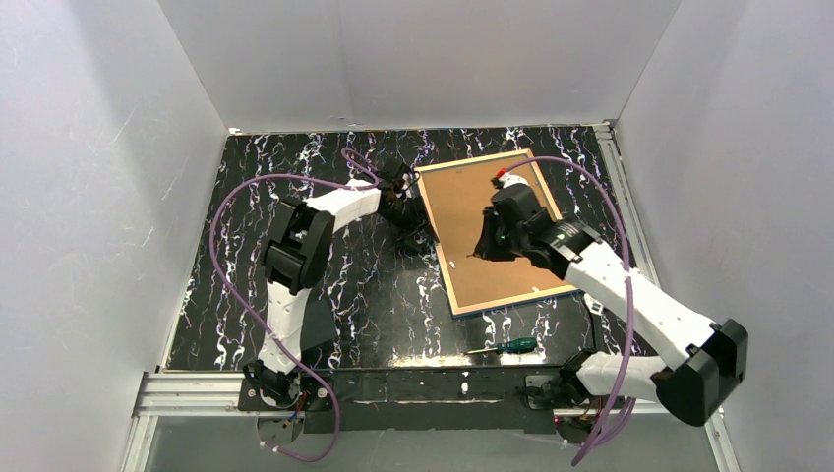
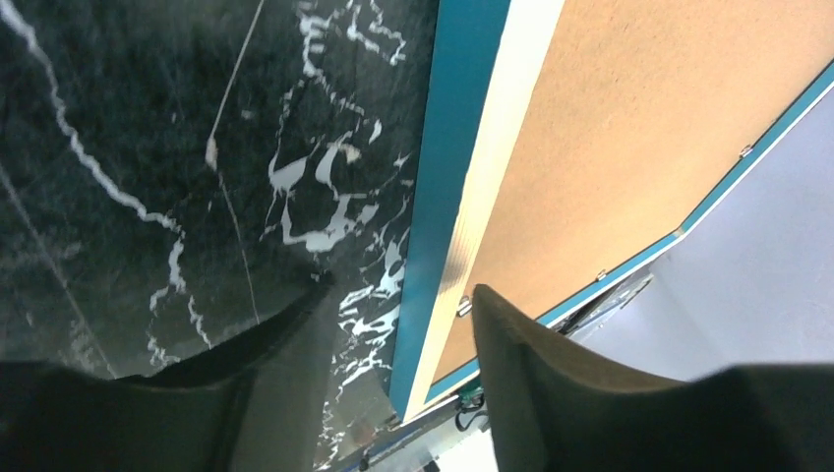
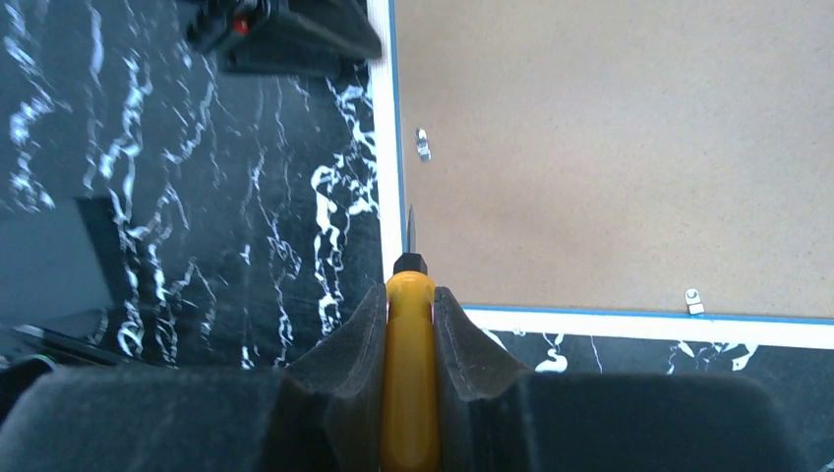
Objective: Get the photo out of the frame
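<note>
Two pincers are at work, one on each arm. The left gripper (image 2: 403, 285) has its two dark, wedge-shaped fingers (image 2: 531, 374) parted, and the blue side of the frame (image 2: 447, 167) runs up between them. One finger is over the table and the other over the board; I cannot tell whether either touches the frame. The right gripper (image 3: 408, 295) is clamped on one yellow-handled tool (image 3: 408, 393). Its smooth, glossy handle is squeezed between matte black pads, and its black collar and thin metal tip point at the frame's inner edge, close to a corner.

One frame lies face down at the far right of the table (image 1: 364, 285), set askew. It is a thin rectangle, bright blue on its sides and pale wood on its back. One flat brown backing board (image 3: 610, 147), matte and finely speckled, fills it. Two small metal clips (image 3: 423, 145) show at the board's edges in the right wrist view. The photo is hidden from view.

The table is black with white marble veining. One green-handled screwdriver (image 1: 513, 345) lies on it, near the frame's near edge but apart from it.
</note>
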You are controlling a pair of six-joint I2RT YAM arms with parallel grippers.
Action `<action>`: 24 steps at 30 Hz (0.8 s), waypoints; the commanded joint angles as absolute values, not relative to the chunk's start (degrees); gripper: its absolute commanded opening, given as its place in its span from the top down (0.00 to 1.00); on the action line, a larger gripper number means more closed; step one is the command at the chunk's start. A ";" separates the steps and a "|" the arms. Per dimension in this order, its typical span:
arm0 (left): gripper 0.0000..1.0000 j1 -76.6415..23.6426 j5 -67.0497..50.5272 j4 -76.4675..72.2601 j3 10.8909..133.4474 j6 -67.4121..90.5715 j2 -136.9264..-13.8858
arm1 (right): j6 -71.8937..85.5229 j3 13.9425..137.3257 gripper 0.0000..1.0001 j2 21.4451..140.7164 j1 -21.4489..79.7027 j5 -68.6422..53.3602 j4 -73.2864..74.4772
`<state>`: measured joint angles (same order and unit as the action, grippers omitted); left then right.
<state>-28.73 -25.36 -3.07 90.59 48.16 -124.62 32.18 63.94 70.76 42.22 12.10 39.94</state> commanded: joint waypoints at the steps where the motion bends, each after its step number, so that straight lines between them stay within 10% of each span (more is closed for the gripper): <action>1: 0.43 -27.82 -23.08 4.83 87.85 44.47 -121.03 | 32.87 59.40 0.99 69.91 36.85 6.19 32.88; 24: 0.29 -23.38 -27.86 4.35 101.95 44.46 -132.17 | 25.89 94.05 0.99 110.68 25.43 -5.86 23.39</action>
